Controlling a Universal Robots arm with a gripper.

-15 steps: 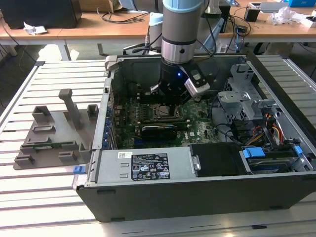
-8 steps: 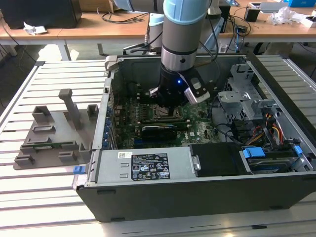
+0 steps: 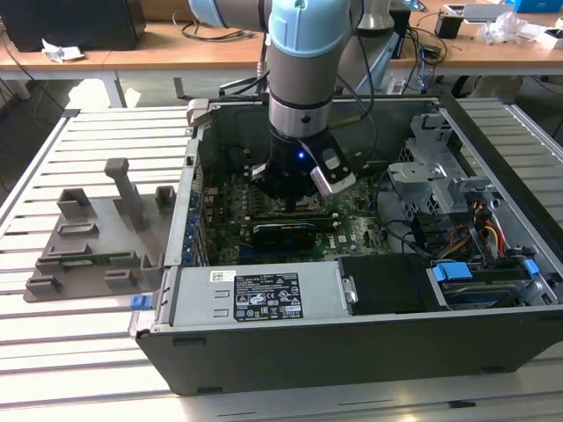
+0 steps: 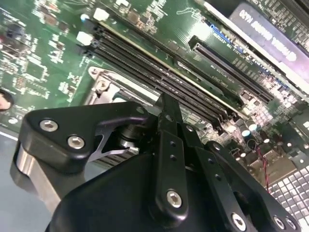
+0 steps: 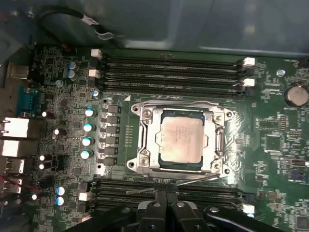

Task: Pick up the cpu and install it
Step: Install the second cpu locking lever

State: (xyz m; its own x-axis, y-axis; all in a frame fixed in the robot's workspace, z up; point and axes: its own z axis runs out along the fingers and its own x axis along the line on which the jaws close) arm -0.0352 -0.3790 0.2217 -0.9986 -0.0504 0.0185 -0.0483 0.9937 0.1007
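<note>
**A:** Chip's (image 5: 182, 140) already down in the socket frame (image 5: 146, 145), judging by the first wrist view. Dull silvery square top, thin pale rim, sitting flat and square inside the metal frame, between the two banks of memory slots (image 5: 171, 72). So the pick-up and placing part looks done to me.

**B:** Agreed. The gripper (image 5: 166, 192) is empty, fingers pressed together, parked just beside the socket's edge over the nearer slot bank. In the second wrist view the closed fingertips (image 4: 168, 107) point down at the green motherboard (image 4: 43, 58) next to the socket corner.

**A:** From the exterior view the arm (image 3: 306, 88) is reaching straight down into the open computer case (image 3: 352, 352), which sits on the slatted tabletop (image 3: 106, 141).

**B:** My guess is the seating step is basically finished. Whatever follows, the cpu looks held in there, the metal frame closed down over its edges, so a nudge shouldn't shift it.

**A:** Can't tell if the retaining lever is latched, though.
</note>
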